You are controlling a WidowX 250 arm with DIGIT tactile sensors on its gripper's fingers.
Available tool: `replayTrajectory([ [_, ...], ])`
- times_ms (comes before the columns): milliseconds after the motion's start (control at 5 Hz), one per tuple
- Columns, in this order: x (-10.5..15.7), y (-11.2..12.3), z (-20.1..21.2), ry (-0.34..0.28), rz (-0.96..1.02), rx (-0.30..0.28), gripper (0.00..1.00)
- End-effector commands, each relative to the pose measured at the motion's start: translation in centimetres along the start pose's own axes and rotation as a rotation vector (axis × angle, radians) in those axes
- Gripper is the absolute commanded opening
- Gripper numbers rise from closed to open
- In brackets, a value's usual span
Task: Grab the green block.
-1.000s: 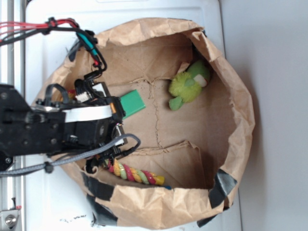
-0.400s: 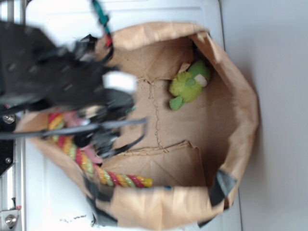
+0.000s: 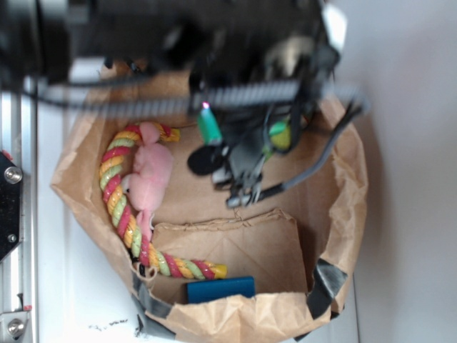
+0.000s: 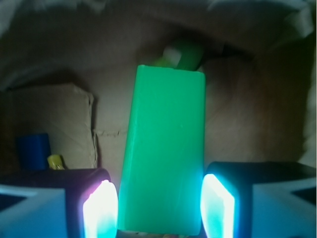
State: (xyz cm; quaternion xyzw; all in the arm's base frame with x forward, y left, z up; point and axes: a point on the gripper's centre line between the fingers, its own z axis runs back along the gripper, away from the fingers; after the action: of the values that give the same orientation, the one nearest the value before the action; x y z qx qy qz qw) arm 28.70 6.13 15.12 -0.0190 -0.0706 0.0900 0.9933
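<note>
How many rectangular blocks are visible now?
2. The green block sits between the gripper fingers, above the paper bag floor. The blue block lies by the bag's near wall. The arm may hide others.

Gripper (image 4: 154,208) — both glowing pads (image 4: 101,210) pressed to the green block (image 4: 166,153); arm (image 3: 214,43) blurred, apparently raised overhead.

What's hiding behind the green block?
In the wrist view, the green block stands between the end effector pads. Above its top edge peeks a bit of the lime-green plush toy. The rest of the toy is covered by the block.
</note>
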Motion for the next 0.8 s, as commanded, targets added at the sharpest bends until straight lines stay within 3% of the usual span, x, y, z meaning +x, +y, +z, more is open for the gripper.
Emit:
replayTrajectory([
  [0,1.3,0.3,4.1,-0.092,-0.069,-0.031,0.00],
  [200,0.7,-0.5,4.6,-0.088,-0.095,-0.027,0.00],
  [400,-0.3,-2.5,4.8,-0.043,-0.174,0.000,0.00],
  [600,-1.8,-3.8,5.6,-0.051,-0.198,0.016,0.00],
])
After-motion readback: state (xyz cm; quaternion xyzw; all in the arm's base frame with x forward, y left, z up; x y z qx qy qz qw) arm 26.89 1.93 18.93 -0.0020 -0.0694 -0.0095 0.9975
